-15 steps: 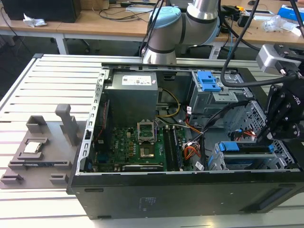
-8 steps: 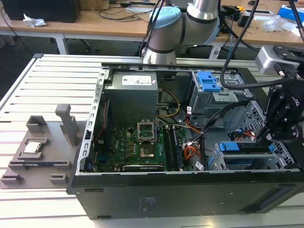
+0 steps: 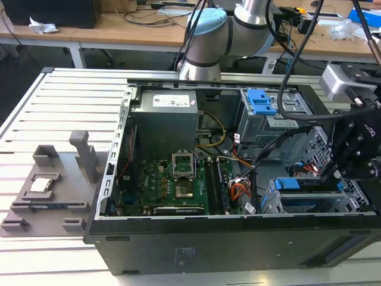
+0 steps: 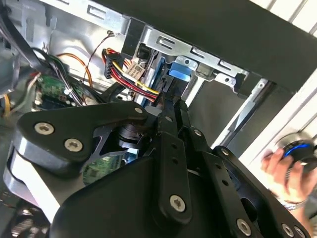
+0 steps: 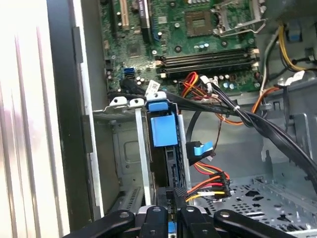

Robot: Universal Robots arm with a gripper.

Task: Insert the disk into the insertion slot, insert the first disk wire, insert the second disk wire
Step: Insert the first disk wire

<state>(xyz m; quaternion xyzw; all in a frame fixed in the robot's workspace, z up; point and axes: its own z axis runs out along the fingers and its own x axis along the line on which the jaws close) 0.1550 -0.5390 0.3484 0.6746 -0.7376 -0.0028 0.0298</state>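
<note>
The disk [image 5: 162, 130], in its bright blue caddy, sits inside the insertion slot [image 5: 120, 103] of the grey drive cage. In the exterior view the disk [image 3: 296, 185] lies in the case's lower right corner at the exterior view's right. My gripper [image 5: 173, 214] is at the disk's exposed edge, shut on the black plug of a disk wire [image 5: 208, 186] with red, yellow and black strands. The same wire [image 4: 131, 79] runs to my gripper [image 4: 166, 101] beside the blue caddy [image 4: 179, 72]. A second disk wire with a blue tab [image 5: 200, 148] hangs beside the disk.
The open computer case holds the motherboard [image 3: 178, 182], a power supply [image 3: 164, 122] and a taller cage with a blue latch [image 3: 260, 101]. Black cables [image 5: 257, 124] cross near the disk. A grey fixture [image 3: 47, 185] lies outside the case. A person's hand [image 4: 285, 171] holds a device beyond it.
</note>
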